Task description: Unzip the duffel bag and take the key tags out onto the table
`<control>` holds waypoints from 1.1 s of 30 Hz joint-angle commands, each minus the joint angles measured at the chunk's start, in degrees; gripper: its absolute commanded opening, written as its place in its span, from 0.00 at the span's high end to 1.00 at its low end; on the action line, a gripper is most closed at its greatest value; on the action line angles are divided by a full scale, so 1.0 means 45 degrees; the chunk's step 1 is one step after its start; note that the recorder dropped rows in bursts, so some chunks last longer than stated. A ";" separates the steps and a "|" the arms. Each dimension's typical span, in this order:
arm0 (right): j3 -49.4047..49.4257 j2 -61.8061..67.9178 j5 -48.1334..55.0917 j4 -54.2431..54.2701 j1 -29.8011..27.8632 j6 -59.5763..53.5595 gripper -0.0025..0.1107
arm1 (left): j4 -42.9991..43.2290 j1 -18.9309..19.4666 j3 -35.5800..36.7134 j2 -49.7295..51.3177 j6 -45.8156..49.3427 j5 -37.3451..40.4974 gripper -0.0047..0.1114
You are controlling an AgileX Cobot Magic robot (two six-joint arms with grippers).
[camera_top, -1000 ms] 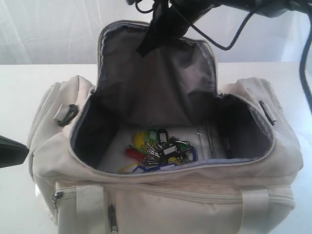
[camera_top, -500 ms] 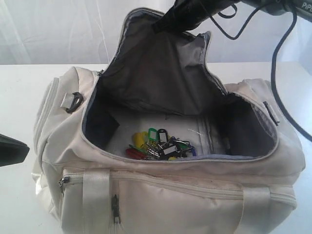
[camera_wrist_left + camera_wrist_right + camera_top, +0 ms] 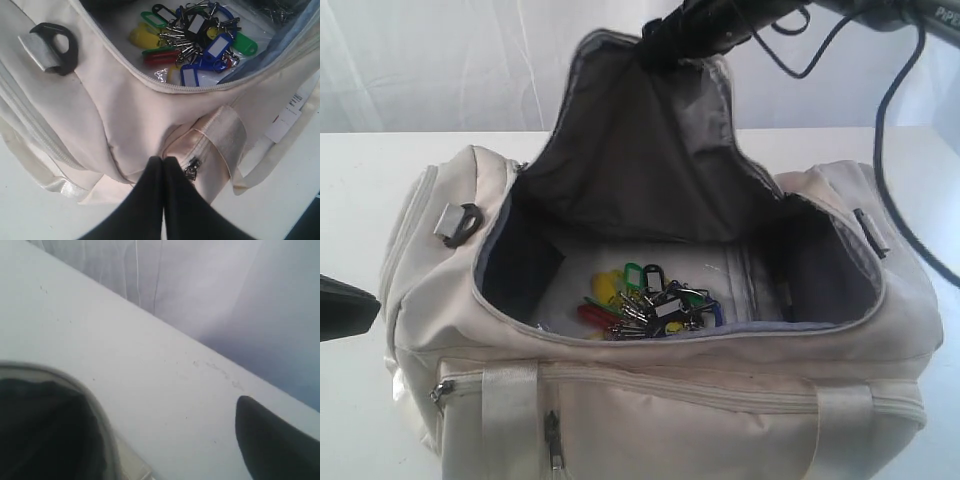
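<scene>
Exterior, step: bag (image 3: 650, 400) unzipped, flap (image 3: 630, 130) upright at the far side, right fingers (image 3: 670, 30) at its top edge; key tags (image 3: 645, 305) lie on the bag's floor, none on the bench (image 3: 360, 180).
Exterior, next: reach into the opening and pinch the bunch.
Left wrist: left fingers (image 3: 152, 185) pressed together, empty, beside the bag's left end.
Right wrist: one finger stands clear of the flap, so they look spread and hold nothing; the other finger is cut off.

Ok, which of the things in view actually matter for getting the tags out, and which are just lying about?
Belongs to the job:
- duffel bag, unzipped, flap up
- key tags, on the bag's floor
- table, where the tags go

Just lying about:
- white paper label by the bag's strap
- cable above the table
- curtain behind
</scene>
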 commanded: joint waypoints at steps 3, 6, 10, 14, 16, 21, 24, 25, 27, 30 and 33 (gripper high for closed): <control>-0.0199 -0.1525 0.1891 0.0206 -0.0095 0.0480 0.46 | -0.0269 0.0003 0.0052 -0.0032 0.0033 0.0103 0.96; -0.0199 -0.1601 0.2210 0.0065 -0.0095 0.0340 0.52 | -0.0307 0.0003 0.0052 -0.0032 0.0033 0.0150 0.96; -0.0199 -0.1501 0.2210 -0.0082 -0.0095 0.0116 0.39 | -0.0307 0.0003 0.0052 -0.0032 0.0033 0.0150 0.96; -0.0199 -0.1238 0.2045 -0.0187 -0.0095 0.0116 0.32 | -0.0326 0.0003 0.0052 -0.0032 0.0033 0.0181 0.96; -0.0199 -0.0980 0.2036 -0.0377 -0.0119 0.0116 0.32 | -0.0326 0.0003 0.0052 -0.0032 0.0033 0.0181 0.96; -0.0199 -0.0159 0.3207 -0.1357 -0.0252 0.1538 0.31 | -0.0353 0.0003 0.0052 -0.0032 0.0033 0.0181 0.96; -0.0262 0.0344 0.4014 -0.1283 -0.0531 0.1847 0.31 | -0.0353 0.0003 0.0052 -0.0032 0.0033 0.0181 0.96; -0.0324 0.0524 0.4329 -0.1120 -0.0675 0.1847 0.31 | -0.0353 0.0003 0.0052 -0.0032 0.0033 0.0181 0.96; -0.0541 0.0827 0.4958 -0.0528 -0.0997 0.1847 0.31 | -0.0353 0.0003 0.0052 -0.0032 0.0033 0.0181 0.96; -0.0680 0.1070 0.5328 0.0564 -0.1544 0.1847 0.31 | -0.0352 0.0003 0.0052 -0.0032 0.0033 0.0157 0.96; -0.0734 0.0956 0.5303 0.1918 -0.2020 0.1732 0.31 | -0.0352 0.0003 0.0052 -0.0032 0.0081 0.0157 0.96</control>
